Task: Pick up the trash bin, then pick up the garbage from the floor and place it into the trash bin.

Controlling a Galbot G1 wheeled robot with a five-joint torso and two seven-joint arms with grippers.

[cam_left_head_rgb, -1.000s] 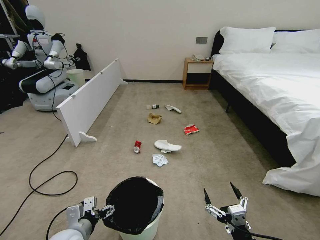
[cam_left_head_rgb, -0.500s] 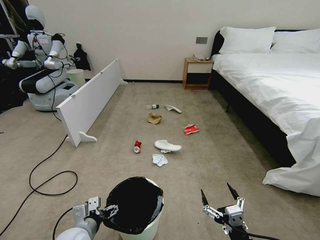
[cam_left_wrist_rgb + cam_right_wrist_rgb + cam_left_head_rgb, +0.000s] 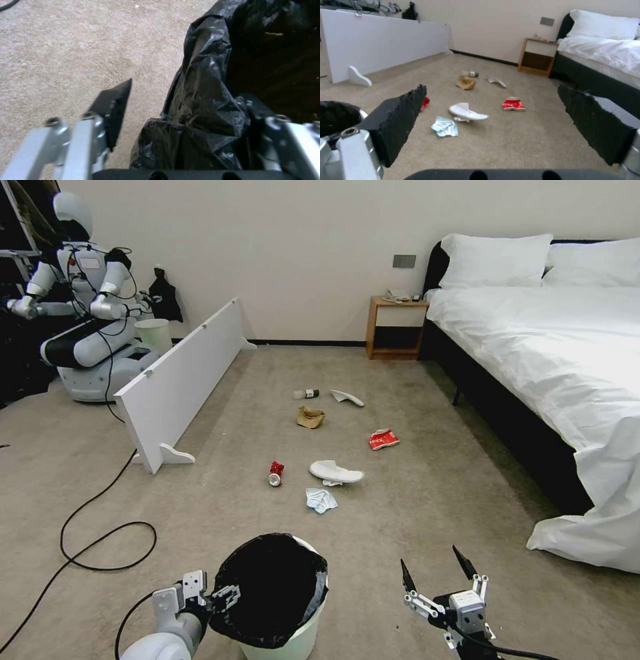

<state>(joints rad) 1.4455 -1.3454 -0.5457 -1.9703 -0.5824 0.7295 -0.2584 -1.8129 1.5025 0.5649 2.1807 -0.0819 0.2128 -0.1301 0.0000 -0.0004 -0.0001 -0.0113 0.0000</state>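
1. A bedroom floor, mid-cleanup: the trash bin (image 3: pixel 277 593) stands on the carpet (image 3: pixel 433 500) directly before the robot, its black liner (image 3: pixel 203 100) folded over the rim.
2. The left gripper (image 3: pixel 223 599) straddles that rim at the bin's left side, one finger (image 3: pixel 111 112) outside, the other inside the bag; the jaws stand apart and are not yet clamped.
3. The right gripper (image 3: pixel 433 575) hangs spread wide and empty, low at the bin's right.
4. Risk, as judged: a pinch that catches only the slack liner (not the hard wall beneath) could pull the bag loose or let the bin tip on lifting.
5. The litter lies ahead, well apart from the bin: tissue (image 3: pixel 321 500), slipper (image 3: pixel 335 472), red can (image 3: pixel 275 473), red wrapper (image 3: pixel 383 439), paper bag (image 3: pixel 309 417), bottle (image 3: pixel 306 394) and a second slipper (image 3: pixel 347 397).
6. Open room: a broad carpet lane runs forward between the white board (image 3: pixel 180 380) on the left and the bed (image 3: pixel 553 367) on the right; a black cable (image 3: pixel 87 527) loops across the left floor, a possible snag for the wheels.
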